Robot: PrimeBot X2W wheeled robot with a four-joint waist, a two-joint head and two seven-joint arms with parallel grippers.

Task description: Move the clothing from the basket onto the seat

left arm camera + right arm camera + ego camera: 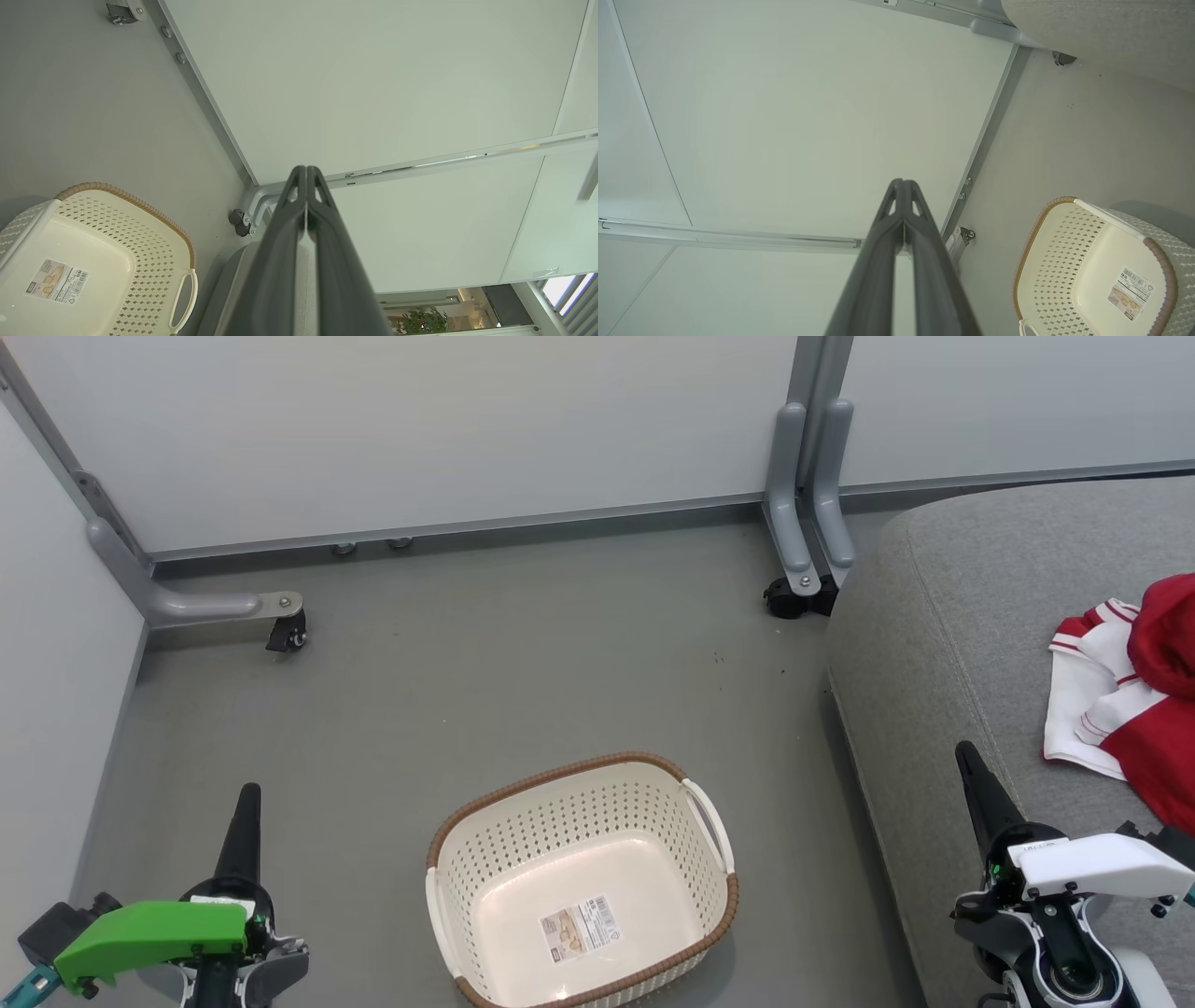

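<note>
The basket [569, 817]: cream-white, perforated in dot rows, brown woven-look rim. Right of the basket, clothing [1153, 728]: bright red, white panels, red-striped trim. Beneath it, seat [943, 616]: plain grey. Around the basket, floor [448, 681]: dull grey.

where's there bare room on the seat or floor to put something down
Free: the seat strip between its left edge and the clothing; the floor between the basket and the wall; the basket's own bottom, bare but for a label. Crowded: the seat's right side, under the clothing.
</note>
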